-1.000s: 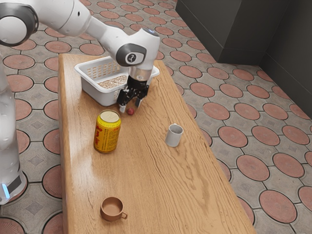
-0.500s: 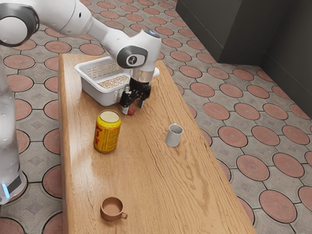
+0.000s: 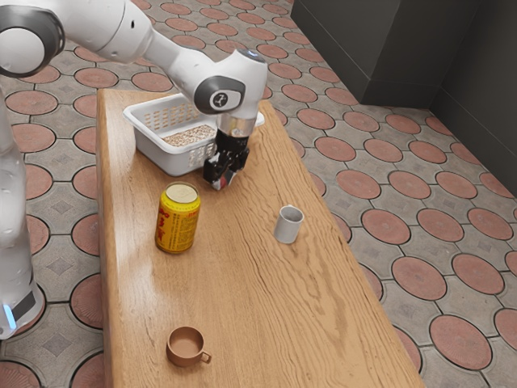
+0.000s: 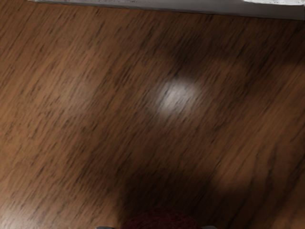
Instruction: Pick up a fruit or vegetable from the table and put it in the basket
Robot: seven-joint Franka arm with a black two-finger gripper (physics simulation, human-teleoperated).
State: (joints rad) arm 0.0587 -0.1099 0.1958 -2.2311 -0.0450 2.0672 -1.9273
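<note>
A black gripper (image 3: pixel 220 186), its fingers spread moments ago, now pinches a small red fruit (image 4: pixel 159 220) at the tabletop (image 3: pixel 242 267), beside the white basket (image 3: pixel 166 157) (its likely next stop), apparently ready for lifting.

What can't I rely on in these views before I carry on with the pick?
- Kind of red item: largely covered by the gripper in the exterior view; cut off by the wrist view's lower edge.
- Whether its underside touches the table: same causes.
- Basket: the arm covers part of its rim in the exterior view; the wrist view's upper edge crops it.
- Can's small print: too small, exterior view.
</note>
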